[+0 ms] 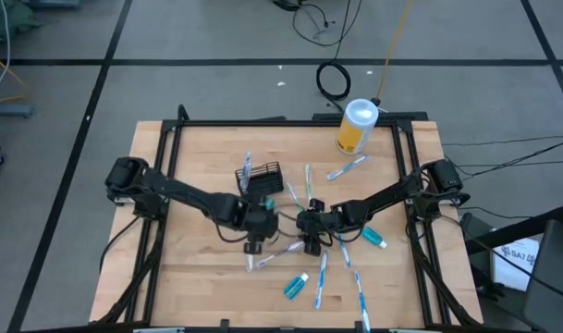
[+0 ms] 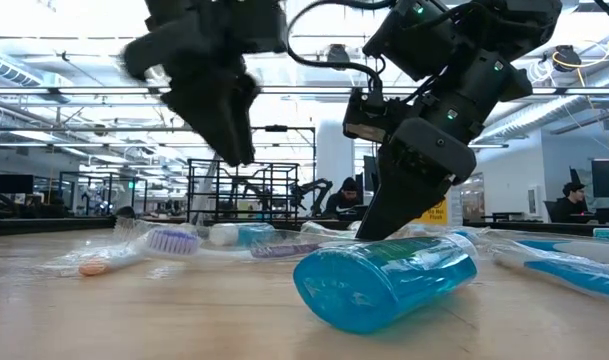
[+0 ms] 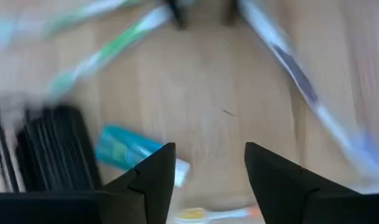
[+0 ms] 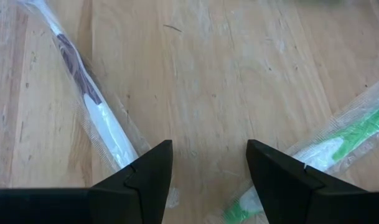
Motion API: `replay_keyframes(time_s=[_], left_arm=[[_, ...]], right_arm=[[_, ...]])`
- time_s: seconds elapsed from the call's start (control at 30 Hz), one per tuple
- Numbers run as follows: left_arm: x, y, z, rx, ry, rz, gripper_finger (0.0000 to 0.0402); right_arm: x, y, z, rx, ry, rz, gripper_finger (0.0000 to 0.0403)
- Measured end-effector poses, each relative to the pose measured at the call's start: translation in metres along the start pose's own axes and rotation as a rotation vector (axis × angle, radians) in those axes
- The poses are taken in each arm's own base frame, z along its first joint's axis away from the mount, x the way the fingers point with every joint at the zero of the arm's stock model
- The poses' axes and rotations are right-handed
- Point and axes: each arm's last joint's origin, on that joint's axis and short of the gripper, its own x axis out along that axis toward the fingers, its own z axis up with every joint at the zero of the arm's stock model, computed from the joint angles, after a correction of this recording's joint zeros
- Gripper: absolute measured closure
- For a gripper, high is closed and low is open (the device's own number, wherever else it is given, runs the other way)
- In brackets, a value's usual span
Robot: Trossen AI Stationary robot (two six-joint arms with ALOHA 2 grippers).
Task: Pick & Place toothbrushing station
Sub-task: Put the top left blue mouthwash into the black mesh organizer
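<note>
Both sets of fingers stand apart over bare wood with nothing between them: the left fingers (image 1: 255, 245) and the right fingers (image 1: 312, 246) hang side by side at the centre of the high view. The black mesh caddy (image 1: 265, 178) sits just above them, brushes (image 1: 319, 279) and a teal tube (image 1: 296, 286) scattered below. I judge the next grab works best squared across one wrapped brush (image 4: 93, 106), pinching mid-handle, on the wooden surface (image 1: 193, 277) ringed by grey floor (image 1: 68, 102).

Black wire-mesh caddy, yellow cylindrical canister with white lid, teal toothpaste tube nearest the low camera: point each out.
Black wire-mesh caddy (image 1: 266, 178), high view, on its mesh wall.
Yellow cylindrical canister (image 1: 351, 136), high view, on its yellow side.
Teal toothpaste tube (image 2: 384, 281), low view, on its body.
</note>
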Motion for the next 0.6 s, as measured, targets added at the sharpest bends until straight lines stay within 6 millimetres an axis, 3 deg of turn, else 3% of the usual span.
replay_keyframes(time_s=[0.33,0.47,0.6], left_arm=[[0.018,-0.021,-0.033,-0.518,-0.114,0.246,0.0274],[0.028,-0.031,-0.042,-0.643,-0.227,0.23,0.0278],[0.038,-0.029,-0.051,-0.718,-0.279,0.202,0.0266]], right_arm=[[0.0,0.0,0.0,0.048,-0.004,-0.001,0.0204],[0.0,0.0,0.0,0.048,-0.004,0.002,0.0204],[0.0,0.0,0.001,0.048,-0.01,0.004,0.0204]])
